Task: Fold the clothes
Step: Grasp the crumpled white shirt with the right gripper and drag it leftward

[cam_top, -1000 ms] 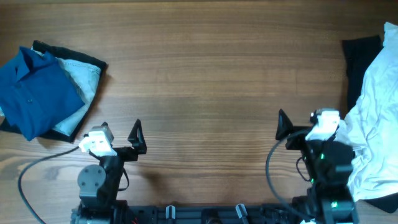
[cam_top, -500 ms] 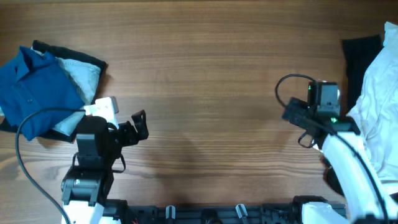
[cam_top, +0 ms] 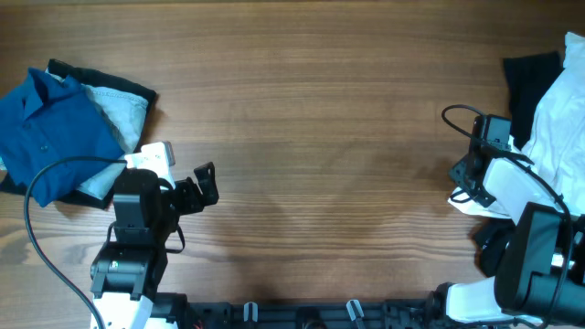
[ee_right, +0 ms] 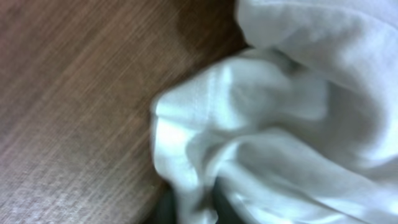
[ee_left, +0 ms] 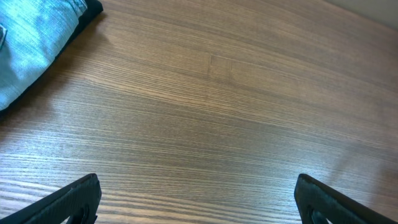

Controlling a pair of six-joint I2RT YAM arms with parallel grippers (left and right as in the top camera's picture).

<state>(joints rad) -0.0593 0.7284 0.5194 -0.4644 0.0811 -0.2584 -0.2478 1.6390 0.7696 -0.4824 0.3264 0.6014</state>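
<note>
The clothes lie in two heaps. At the right edge a white T-shirt (cam_top: 559, 110) is bunched over a black garment (cam_top: 530, 80). My right gripper (cam_top: 523, 148) reaches into the shirt's left edge. In the right wrist view a fold of the white T-shirt (ee_right: 249, 124) is pinched between the dark fingers of my right gripper (ee_right: 193, 210), which is shut on it. At the far left a blue shirt (cam_top: 50, 137) lies on a pale grey-blue piece (cam_top: 123, 117) and a black one (cam_top: 101, 79). My left gripper (cam_top: 197, 185) (ee_left: 199, 205) hangs open over bare wood, to the right of that heap.
The wooden table (cam_top: 320, 119) runs between the two heaps. The pale grey-blue fabric (ee_left: 28, 46) and a black hem (ee_left: 93, 9) show at the top left of the left wrist view. Both arm bases stand along the near edge.
My right arm swung out to the right, reached the white T-shirt's edge and shut on it. The left arm turned a second ago and has since stayed still and open.
</note>
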